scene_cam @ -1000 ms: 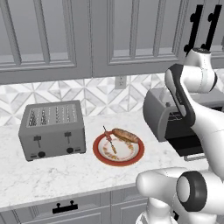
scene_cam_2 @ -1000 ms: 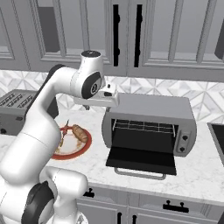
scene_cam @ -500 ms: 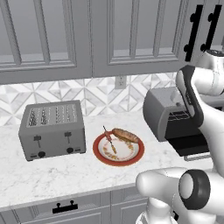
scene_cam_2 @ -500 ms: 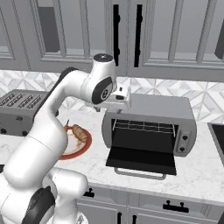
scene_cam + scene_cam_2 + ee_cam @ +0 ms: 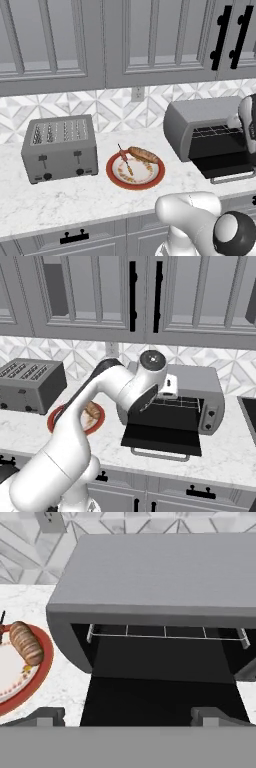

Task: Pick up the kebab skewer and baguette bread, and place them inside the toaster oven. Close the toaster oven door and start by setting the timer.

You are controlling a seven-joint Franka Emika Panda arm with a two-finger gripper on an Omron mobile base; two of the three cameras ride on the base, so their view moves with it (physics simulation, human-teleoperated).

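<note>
Here, a four-slot toaster [image 5: 60, 148] sits left; beside it the kebab skewer [image 5: 125, 162] and baguette bread [image 5: 144, 154] lie on a red-rimmed plate [image 5: 114, 178]; right, the toaster oven [image 5: 200, 125] stands, toaster oven door [image 5: 162, 435] lowered, gripper [image 5: 127, 714] wide, empty.

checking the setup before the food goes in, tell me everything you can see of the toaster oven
The toaster oven is a grey rounded box that looks like metal, standing on the marble counter against the tiled wall, right of the red-rimmed plate. Its door hangs fully open, bar handle at the front. A wire rack sits inside, nothing on it. Two knobs show on its right side.
</note>
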